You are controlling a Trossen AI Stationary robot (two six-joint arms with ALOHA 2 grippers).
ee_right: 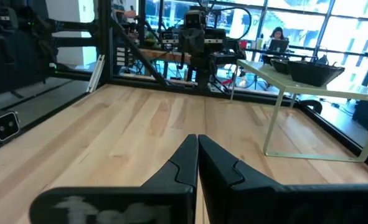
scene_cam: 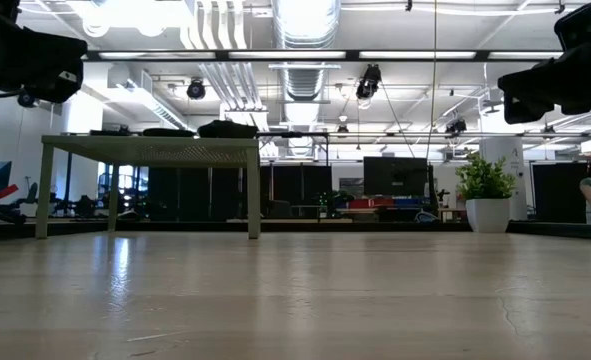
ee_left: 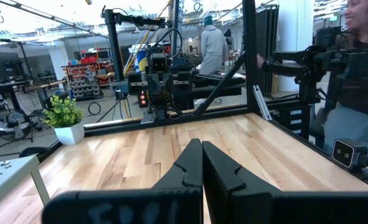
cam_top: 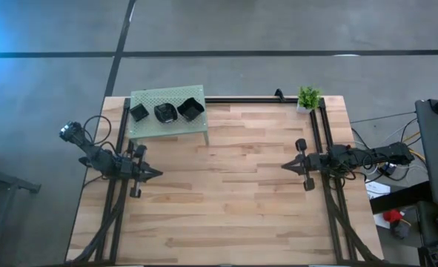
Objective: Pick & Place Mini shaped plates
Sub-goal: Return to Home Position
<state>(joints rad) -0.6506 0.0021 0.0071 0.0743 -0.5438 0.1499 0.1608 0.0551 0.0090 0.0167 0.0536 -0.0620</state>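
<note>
Now the mini shaped plates [cam_top: 165, 113] sit in three black piles atop the green perforated platform [cam_top: 176, 130]. The left gripper [cam_top: 156, 173] hovers near the platform's front, fingers pressed together. The right gripper [cam_top: 284, 166], well apart from the platform, is equally closed and empty.

Black plates [cam_top: 165, 112], green perforated platform [cam_top: 168, 129]
</note>
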